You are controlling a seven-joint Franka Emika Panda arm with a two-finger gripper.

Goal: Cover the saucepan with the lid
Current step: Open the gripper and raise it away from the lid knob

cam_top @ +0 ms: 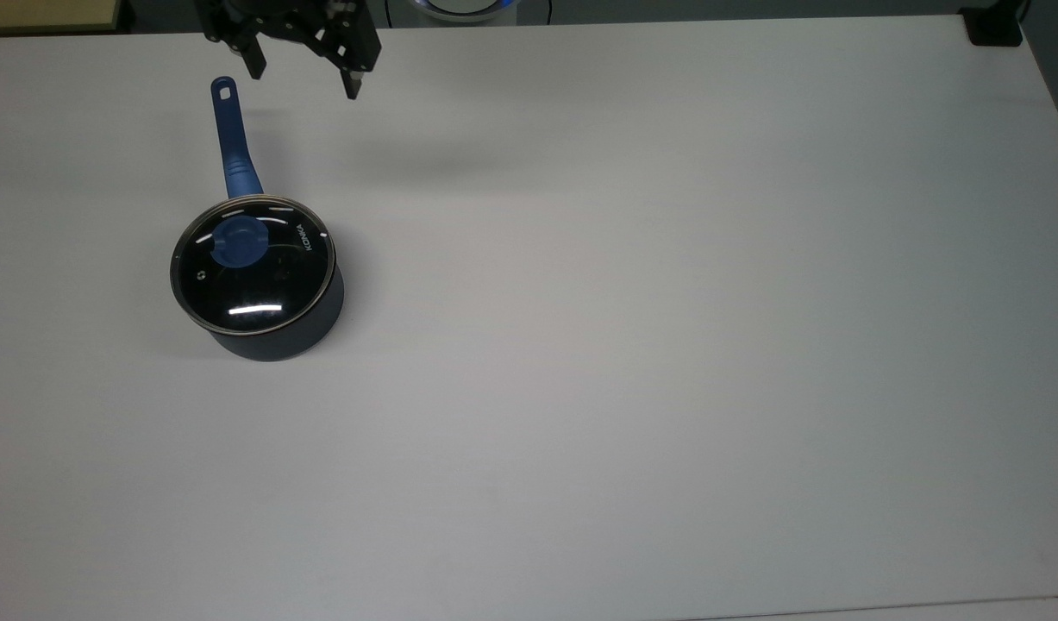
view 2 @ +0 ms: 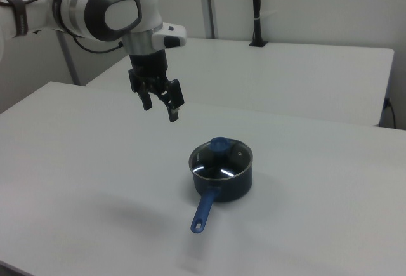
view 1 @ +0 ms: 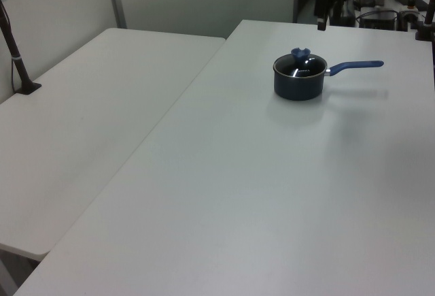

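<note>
Top view first: the saucepan sits on the smooth white table toward the top view's left, a squat round body with a dark matte wall, and the lid is seated flat on its mouth — a glass disc ringed in thin bright metal, a strip of ceiling light gleaming across it, pale lettering near the edge and a small vent mark on the far side of the glass. The rounded blue knob sits on the glass, and the long straight blue handle runs up toward the top view's upper edge, with a hole at its tip. Up there hangs the gripper, black and angular, its two fingers spread wide with nothing between them, well clear of the pan. Over to the left view: the pan stands far back on the table, lid level on the rim, knob poking up, handle pointing to the left view's right; a dark piece of the gripper shows above and behind it. Now the right view — the glossy white arm with its grey joint cap reaches in from the right view's left, the gripper hanging unclenched in the air, up and to the left of the saucepan, apart from it; the lid caps the pan, and the handle angles down toward the near edge
</note>
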